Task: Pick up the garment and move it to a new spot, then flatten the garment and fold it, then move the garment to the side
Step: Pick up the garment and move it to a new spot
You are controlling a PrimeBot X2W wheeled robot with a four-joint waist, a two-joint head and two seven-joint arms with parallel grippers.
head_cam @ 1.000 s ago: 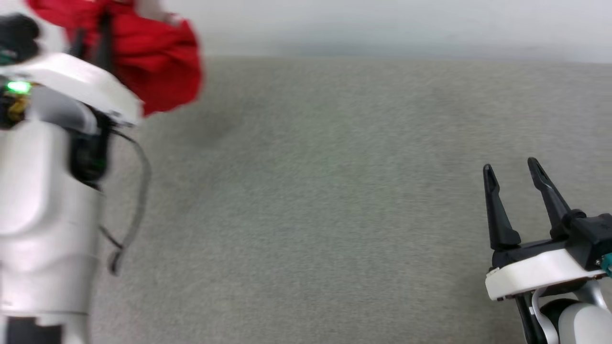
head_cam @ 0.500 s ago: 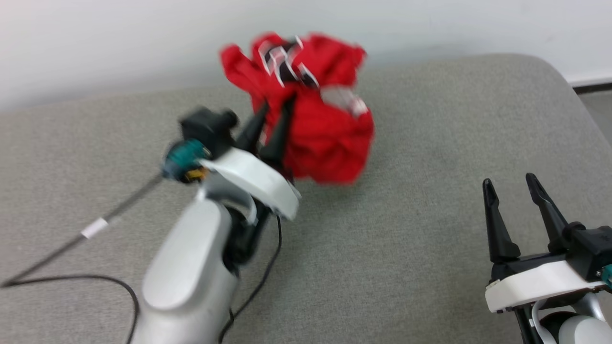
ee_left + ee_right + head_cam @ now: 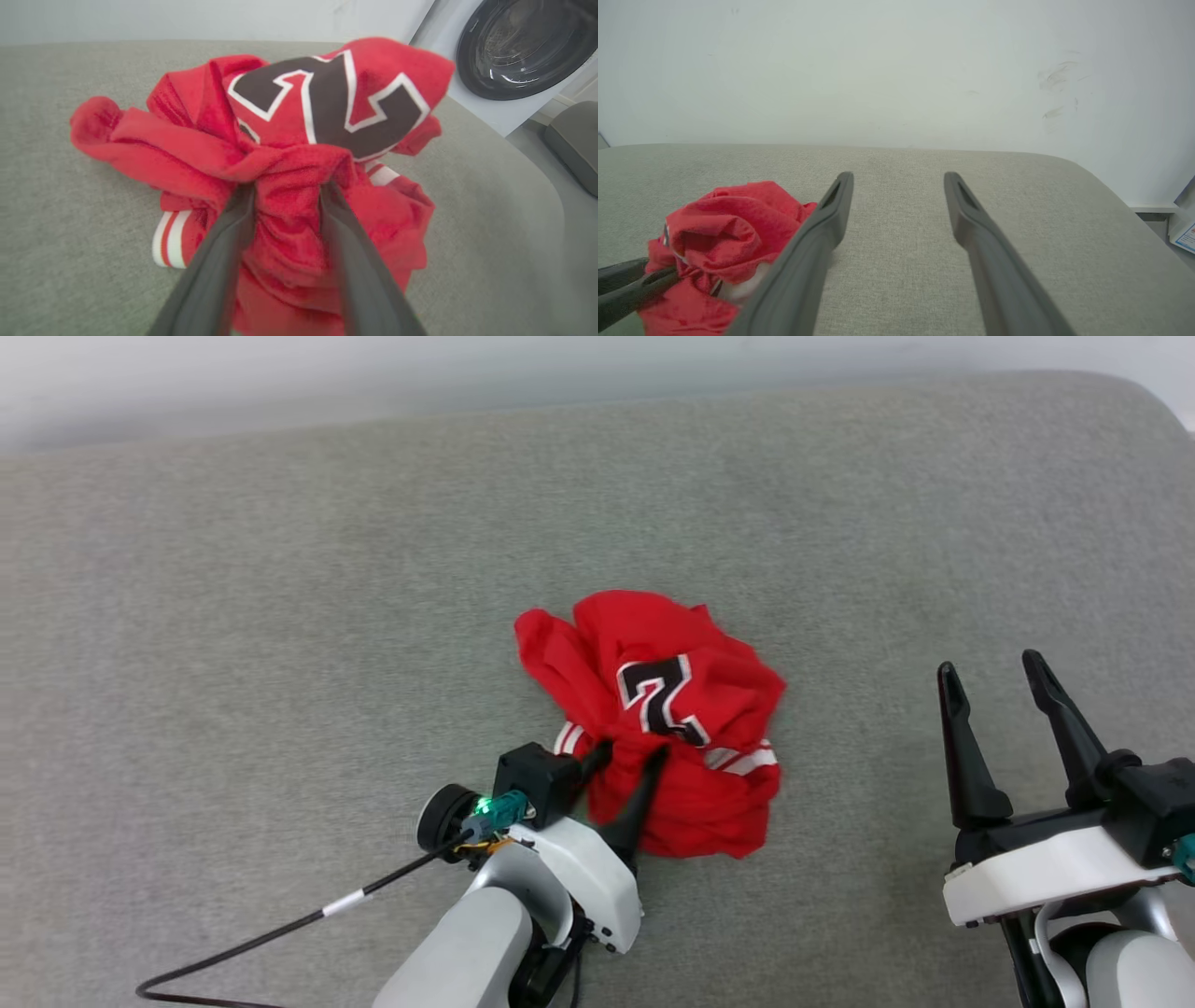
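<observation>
Garment (image 3: 667, 658) in a crumpled heap

A big soft grey pad (image 3: 280, 616) lies flat, with a fuzzy cloth top and round corners. A plain white wall (image 3: 878, 70) stands along its far edge. The wall has a few faint grey marks (image 3: 1057, 79) above the pad's far right corner. Past one round corner stands a white washing machine (image 3: 448, 88) with a dark round door (image 3: 523, 46). A low grey thing (image 3: 574, 144) sits beside it.
</observation>
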